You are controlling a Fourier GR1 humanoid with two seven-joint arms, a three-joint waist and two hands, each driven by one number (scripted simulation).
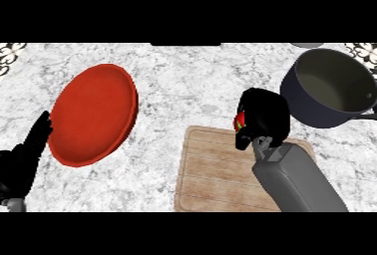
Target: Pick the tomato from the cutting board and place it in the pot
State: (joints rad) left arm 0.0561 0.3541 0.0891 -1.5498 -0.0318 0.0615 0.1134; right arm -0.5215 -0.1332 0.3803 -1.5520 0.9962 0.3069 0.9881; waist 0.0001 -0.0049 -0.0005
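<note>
A red tomato (239, 121) with a green top peeks out at the left side of my right hand (263, 115), whose fingers are curled round it and hide most of it. The hand hovers over the far edge of the wooden cutting board (213, 174), left of the dark grey pot (331, 89). The pot stands at the far right with its pale inside showing and nothing visible in it. My left hand (26, 154) rests open at the left edge, fingers up.
A large red plate (92, 114) lies on the marble counter at the left, beside my left hand. The pot's handle (366, 115) points right toward the view's edge.
</note>
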